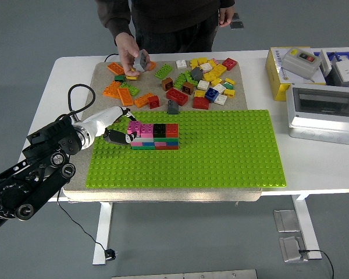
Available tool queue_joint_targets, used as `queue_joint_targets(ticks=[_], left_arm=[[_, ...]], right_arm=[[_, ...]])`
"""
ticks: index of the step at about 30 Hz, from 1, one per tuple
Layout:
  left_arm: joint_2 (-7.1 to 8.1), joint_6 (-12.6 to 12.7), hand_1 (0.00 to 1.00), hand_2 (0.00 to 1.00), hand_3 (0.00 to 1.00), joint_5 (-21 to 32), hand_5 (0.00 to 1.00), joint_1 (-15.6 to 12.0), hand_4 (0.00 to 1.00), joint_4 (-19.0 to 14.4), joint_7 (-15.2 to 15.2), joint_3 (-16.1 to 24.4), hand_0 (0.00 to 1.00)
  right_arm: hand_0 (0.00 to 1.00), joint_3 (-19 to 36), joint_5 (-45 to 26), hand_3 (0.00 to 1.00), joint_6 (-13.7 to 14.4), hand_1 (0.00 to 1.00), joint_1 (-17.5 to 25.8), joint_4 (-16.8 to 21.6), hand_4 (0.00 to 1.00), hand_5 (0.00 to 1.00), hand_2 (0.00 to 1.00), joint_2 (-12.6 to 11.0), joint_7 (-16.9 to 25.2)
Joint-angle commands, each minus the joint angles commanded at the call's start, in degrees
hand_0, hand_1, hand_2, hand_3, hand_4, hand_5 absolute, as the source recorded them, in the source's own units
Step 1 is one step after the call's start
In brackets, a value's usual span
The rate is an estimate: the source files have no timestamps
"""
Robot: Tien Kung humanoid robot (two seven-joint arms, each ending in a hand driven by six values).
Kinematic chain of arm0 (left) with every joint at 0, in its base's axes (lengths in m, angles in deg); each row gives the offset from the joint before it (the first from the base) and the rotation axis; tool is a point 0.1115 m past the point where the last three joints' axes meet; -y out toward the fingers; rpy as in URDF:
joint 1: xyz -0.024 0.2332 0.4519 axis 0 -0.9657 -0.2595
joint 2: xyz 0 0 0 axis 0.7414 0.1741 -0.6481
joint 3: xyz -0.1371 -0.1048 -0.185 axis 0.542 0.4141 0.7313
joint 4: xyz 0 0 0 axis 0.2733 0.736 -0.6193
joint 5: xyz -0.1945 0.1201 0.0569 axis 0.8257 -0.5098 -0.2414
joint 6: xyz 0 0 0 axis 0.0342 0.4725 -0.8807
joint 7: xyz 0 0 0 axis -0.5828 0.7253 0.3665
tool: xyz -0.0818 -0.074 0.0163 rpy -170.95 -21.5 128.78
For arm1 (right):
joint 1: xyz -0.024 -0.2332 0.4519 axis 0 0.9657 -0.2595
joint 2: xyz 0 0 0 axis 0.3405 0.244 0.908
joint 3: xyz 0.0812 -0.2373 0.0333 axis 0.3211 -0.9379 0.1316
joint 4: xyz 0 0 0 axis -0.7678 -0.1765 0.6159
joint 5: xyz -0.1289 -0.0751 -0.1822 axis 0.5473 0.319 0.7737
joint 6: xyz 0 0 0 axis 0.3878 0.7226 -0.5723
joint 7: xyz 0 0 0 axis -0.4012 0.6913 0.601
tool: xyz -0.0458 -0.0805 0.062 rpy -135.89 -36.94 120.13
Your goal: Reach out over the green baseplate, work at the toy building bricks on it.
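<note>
1. I see my left hand [115,129] reaching in from the left over the near-left part of the green baseplate [221,157], its white fingers [107,114] pointing right toward the brick stack.
2. The dark fingertips sit right against the left end of the small brick wall [154,136]; they look curled in close there, but I cannot tell whether they actually grip a brick or only touch it.
3. The wall stands on the baseplate's far-left area, just to the right of my hand: pink bricks [139,129] on top at the left, a black brick [158,130] in the middle, a red brick [171,130] at the right, and thin mixed-colour layers under them.
4. My left arm [41,168] runs back to the near-left corner, with a black cable [75,99] looping above it.
5. The baseplate lies on a beige mat [75,180] on the white table [314,168]; the rest of its studs are bare.
6. Loose bricks [198,81] in orange, yellow, red, green and white are scattered on the mat beyond the baseplate's far edge.
7. A person stands at the far side; one hand [128,52] holds a grey brick [142,60] above the far-left pile.
8. Grey and white boxes [323,104] sit at the table's right.
</note>
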Motion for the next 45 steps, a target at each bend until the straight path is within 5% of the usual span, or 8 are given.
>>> queue_joint_targets(ticks=[44, 45], left_arm=[[-0.91, 1.6, 0.977, 0.984, 0.541, 2.4, 0.203, 0.0, 0.473, 5.3, -3.4, -1.5, 0.998], [-0.92, 1.5, 0.978, 0.984, 0.652, 2.5, 0.199, 0.0, 0.475, 5.4, -3.6, -1.4, 0.998]], right_arm=[[0.736, -0.5, -0.1, 0.676, 0.1, 0.79, -0.1, 0.0, 0.385, 0.8, 0.791, 0.1, 0.3], [0.737, -0.4, 0.0, 0.676, 0.1, 0.789, -0.1, 0.0, 0.384, 0.8, 0.791, 0.1, 0.3]])
